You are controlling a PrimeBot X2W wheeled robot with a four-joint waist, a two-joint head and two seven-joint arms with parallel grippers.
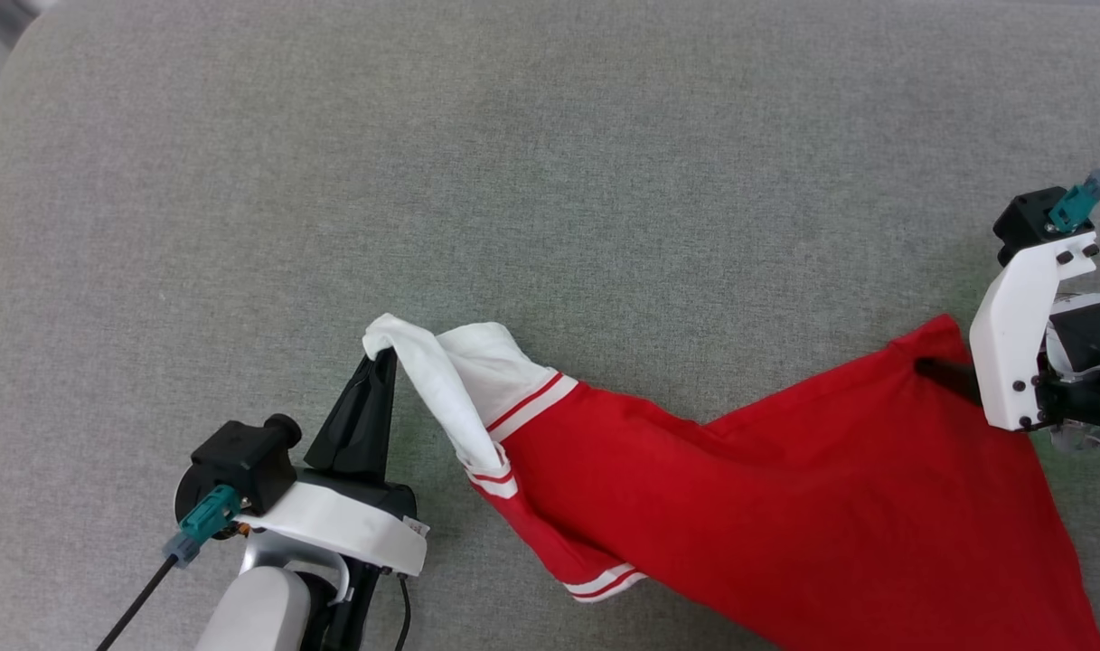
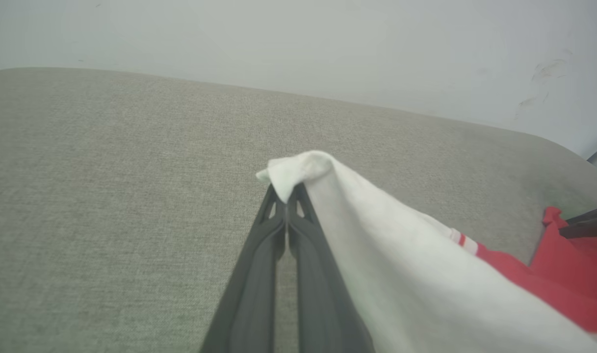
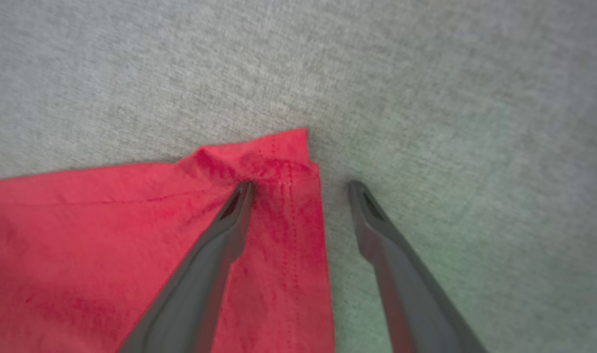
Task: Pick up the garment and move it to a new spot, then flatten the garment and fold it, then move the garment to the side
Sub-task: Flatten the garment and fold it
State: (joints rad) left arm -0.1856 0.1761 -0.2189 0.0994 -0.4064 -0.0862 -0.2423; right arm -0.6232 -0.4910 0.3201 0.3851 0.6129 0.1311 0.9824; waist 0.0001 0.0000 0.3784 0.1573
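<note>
Long dark fingers of the left gripper pinch the white sleeve tip of the small red jersey garment, holding it above the grey fabric cushion. The right gripper gapes wide astride 1 red hem corner, likely to grip it.

Soft, even light is falling; the garment is casting faint shadows. The right wrist view is blurring.

Head overhead, wrists close to garment
</note>
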